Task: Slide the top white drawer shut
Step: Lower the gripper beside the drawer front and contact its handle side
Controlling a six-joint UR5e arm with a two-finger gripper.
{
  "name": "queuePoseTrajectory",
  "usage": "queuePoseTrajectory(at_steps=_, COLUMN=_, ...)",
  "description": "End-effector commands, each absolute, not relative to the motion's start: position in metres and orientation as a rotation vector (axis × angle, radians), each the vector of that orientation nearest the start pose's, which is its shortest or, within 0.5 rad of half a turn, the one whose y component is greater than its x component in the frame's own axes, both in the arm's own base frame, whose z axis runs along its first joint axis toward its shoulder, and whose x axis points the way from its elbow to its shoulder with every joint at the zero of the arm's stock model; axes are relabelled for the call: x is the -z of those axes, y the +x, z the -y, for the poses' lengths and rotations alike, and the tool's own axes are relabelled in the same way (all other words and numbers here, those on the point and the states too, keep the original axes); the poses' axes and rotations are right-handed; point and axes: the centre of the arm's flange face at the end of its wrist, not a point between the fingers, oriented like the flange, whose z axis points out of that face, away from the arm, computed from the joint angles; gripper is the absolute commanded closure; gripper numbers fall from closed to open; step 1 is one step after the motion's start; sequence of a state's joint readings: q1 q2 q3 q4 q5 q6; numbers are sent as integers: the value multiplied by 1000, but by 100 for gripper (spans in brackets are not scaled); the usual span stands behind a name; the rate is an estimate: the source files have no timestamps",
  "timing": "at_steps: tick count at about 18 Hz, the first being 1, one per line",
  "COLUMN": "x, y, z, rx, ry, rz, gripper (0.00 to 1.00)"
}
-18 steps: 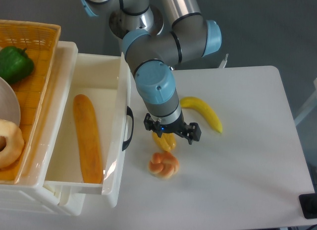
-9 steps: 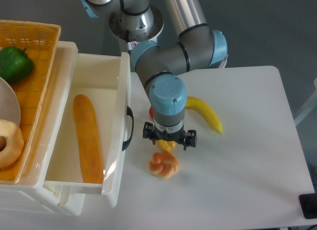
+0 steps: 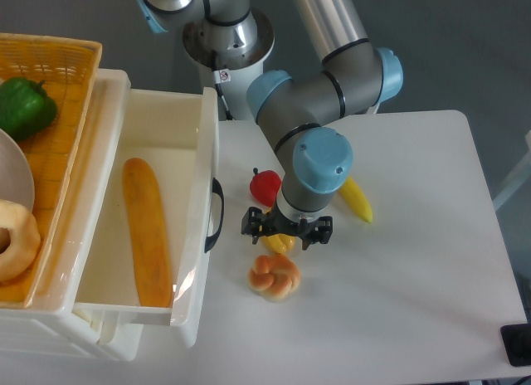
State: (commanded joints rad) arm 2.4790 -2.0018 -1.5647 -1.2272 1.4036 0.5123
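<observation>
The top white drawer [image 3: 178,124] stands pulled out to the right of the cabinet, with its front panel facing the table. Its black arched handle [image 3: 216,215] is on that front. A long orange-brown bread loaf [image 3: 146,231] lies inside it. My gripper [image 3: 286,228] hangs over the table a short way right of the handle and does not touch it. Its black fingers [image 3: 254,221] are spread apart and hold nothing. It hovers above a small yellow item [image 3: 278,243].
An orange wicker basket [image 3: 58,57] on the cabinet holds a green pepper [image 3: 25,105] and a bagel [image 3: 15,240]. On the table are a red fruit [image 3: 265,185], a banana [image 3: 357,200] and a braided bun [image 3: 275,275]. A black object [image 3: 516,344] sits at the table's front right corner.
The arm's wrist and elbow have swung to the right, uncovering the red fruit. The gripper has turned and come down a little, staying near the handle. The drawer has not moved.
</observation>
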Motion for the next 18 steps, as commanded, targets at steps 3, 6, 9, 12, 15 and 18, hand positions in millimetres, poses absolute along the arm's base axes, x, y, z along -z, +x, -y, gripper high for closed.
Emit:
queuePoseTrajectory(at_steps=3, x=-276, y=-392, z=-508, rx=290, ry=-3032, rz=598, gripper=0)
queuePoseTrajectory(at_steps=6, x=-279, y=-383, z=-517, rx=293, ry=-3029, rz=569, gripper=0)
queuePoseTrajectory(at_steps=9, x=-279, y=-381, z=-518, rx=303, ry=-3026, rz=559, gripper=0)
queuePoseTrajectory(at_steps=12, x=-284, y=-381, z=-518, rx=308, ry=-3014, rz=557, gripper=0)
queuePoseTrajectory(at_steps=15, x=-286, y=-380, z=-518, rx=316, ry=-3013, rz=555, gripper=0)
queuePoseTrajectory(at_steps=18, x=-288, y=-378, z=-518, rx=328, ry=-3009, rz=555, gripper=0)
